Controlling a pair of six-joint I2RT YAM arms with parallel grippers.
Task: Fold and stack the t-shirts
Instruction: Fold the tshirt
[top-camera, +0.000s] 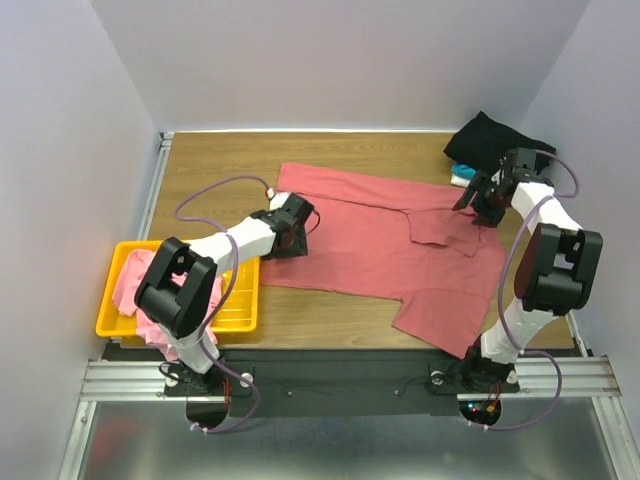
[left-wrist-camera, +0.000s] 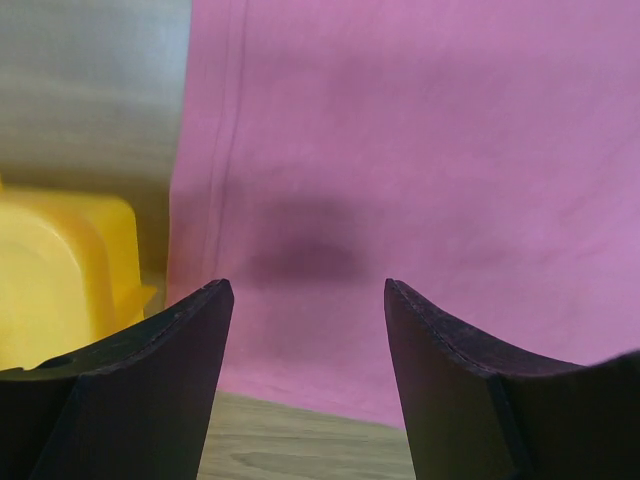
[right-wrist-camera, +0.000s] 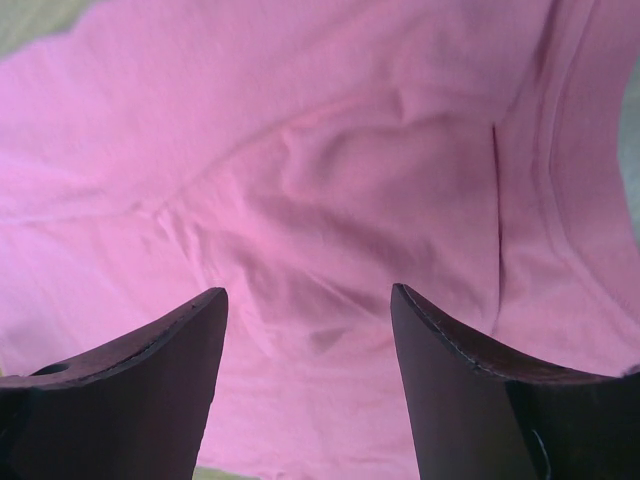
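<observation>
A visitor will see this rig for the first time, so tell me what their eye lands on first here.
The large dusty-red cloth t-shirt spread across the middle of the wooden table dominates, with the left gripper at its left edge and the right gripper at its right end, both open. A yellow plastic slotted basket holding a light pink cloth shirt sits near left; a black cloth shirt lies bunched far right.

The left arm (top-camera: 235, 238) and right arm (top-camera: 515, 312) were white with black joint housings; purple cables (top-camera: 205, 188) looped free (fingers (left-wrist-camera: 150, 390) dark, wedge-shaped).
</observation>
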